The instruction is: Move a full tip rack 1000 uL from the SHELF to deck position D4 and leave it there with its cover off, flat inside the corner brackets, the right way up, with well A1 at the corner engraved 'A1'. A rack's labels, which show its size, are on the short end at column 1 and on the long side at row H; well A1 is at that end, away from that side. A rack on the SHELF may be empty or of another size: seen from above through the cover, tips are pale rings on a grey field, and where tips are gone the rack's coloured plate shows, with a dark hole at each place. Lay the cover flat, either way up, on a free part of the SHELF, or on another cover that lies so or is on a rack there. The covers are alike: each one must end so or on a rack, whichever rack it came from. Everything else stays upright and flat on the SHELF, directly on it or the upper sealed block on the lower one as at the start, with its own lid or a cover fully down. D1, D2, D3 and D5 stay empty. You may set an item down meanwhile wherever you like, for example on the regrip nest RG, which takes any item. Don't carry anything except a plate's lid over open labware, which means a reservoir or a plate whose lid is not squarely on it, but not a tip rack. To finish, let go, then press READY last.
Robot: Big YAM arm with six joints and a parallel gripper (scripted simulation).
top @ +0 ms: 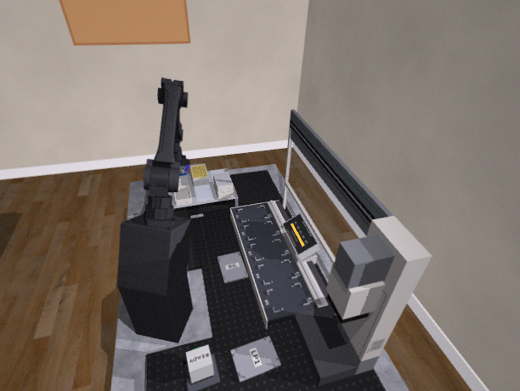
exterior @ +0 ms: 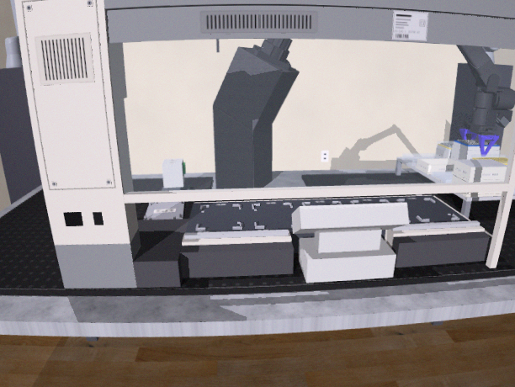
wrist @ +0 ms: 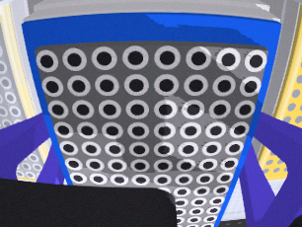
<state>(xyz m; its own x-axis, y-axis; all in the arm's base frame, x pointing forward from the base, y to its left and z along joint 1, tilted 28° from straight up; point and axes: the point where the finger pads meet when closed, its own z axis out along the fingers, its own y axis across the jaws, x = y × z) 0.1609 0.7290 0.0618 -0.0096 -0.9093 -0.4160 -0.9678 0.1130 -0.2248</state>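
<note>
Jaws are clamping wide on the blue full tip rack (wrist: pixel 151 104) on the SHELF (top: pixel 225 197), lifting toward D4 (top: pixel 284 293) likely coming next.

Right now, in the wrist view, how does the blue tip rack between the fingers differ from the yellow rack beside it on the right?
The blue tip rack lies centred under the camera; the yellow rack shows only as a strip at the right edge. The gripper is shut on the blue one; the yellow one is untouched. The blue one shows pale rings on grey throughout; the yellow one shows its coloured plate with holes. Both are grids of wells.
</note>
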